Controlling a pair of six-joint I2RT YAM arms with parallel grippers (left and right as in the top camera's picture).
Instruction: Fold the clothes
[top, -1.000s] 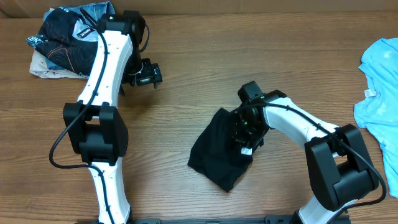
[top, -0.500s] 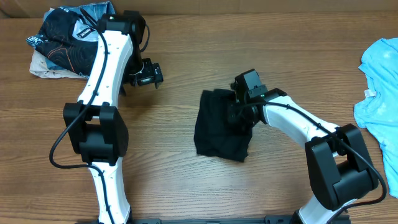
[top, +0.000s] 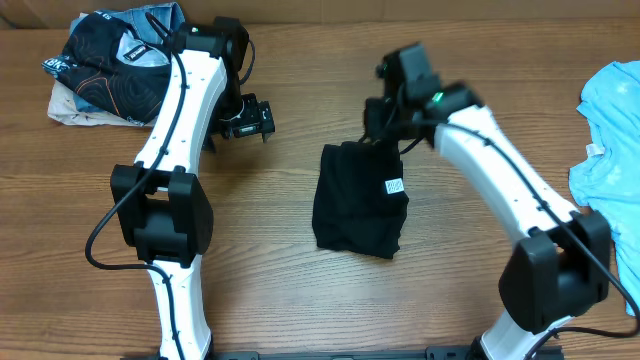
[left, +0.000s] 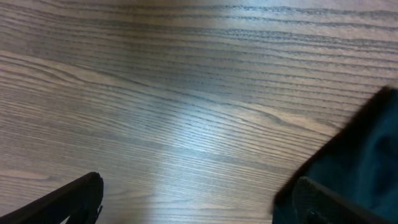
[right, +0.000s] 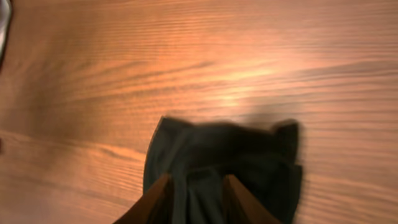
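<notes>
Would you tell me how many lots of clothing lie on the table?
3: black shirt mid-table, light blue T-shirt at the right edge, dark pile top left, possibly hiding more.

folded black shirt lies on table

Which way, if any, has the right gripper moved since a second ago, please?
Yes: the right gripper moved toward the table's far edge.

Brown wood-grain tabletop. Centre: folded black fabric shirt. Right edge: crumpled light blue fabric T-shirt. Far left: heap of dark printed garments.
</notes>
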